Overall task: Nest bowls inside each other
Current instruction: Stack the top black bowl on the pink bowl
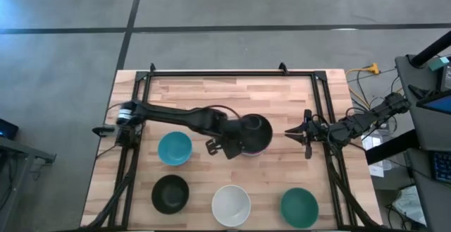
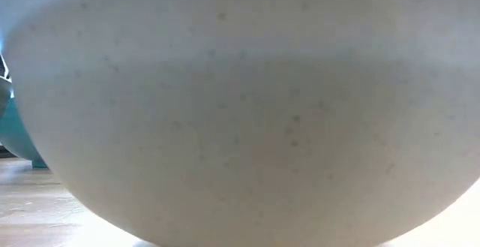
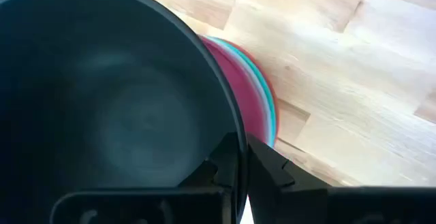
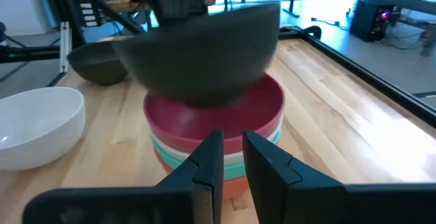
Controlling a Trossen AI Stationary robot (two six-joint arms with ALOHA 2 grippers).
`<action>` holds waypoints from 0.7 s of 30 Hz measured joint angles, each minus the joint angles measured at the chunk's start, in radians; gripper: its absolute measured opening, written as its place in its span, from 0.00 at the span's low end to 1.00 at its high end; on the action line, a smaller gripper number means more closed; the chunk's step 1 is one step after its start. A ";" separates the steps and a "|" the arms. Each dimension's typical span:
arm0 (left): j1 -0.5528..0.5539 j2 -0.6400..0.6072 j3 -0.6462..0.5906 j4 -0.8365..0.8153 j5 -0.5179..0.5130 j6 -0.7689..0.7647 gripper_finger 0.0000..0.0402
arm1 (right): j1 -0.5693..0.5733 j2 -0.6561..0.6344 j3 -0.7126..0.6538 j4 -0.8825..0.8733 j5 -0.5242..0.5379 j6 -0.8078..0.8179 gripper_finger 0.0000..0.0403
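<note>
Left gripper (image 3: 240, 173): your jaws pinch the round black plastic bowl's (image 4: 204, 57) rim, hovering it over the magenta-topped stack (image 4: 225, 125) for nesting.
Right gripper (image 4: 231, 159): jaws slightly spread, empty, waiting right.

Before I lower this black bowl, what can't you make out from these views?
- High view: the stack under the black bowl, hidden by the bowl and the left gripper.
- Low view: nearly everything; the white bowl fills it.
- Right wrist view: the stack, bottom layers behind the right gripper fingers, so no count.
- Left wrist view: stack interior, covered by the bowl.

Wooden table (image 1: 211, 91): bowl stack (image 4: 218, 139), teal (image 1: 174, 148), black (image 1: 170, 193), white (image 1: 231, 205), green (image 1: 299, 207) bowls.
</note>
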 joint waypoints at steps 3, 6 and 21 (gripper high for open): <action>0.005 0.067 0.089 -0.078 0.023 0.000 0.00 | 0.000 0.001 0.000 0.001 0.003 0.000 0.13; 0.013 0.110 0.154 -0.105 0.074 0.009 0.00 | 0.000 0.001 0.000 -0.001 0.003 0.001 0.13; 0.043 0.154 0.193 -0.203 0.139 0.007 0.00 | 0.000 0.001 -0.005 -0.007 0.003 0.003 0.13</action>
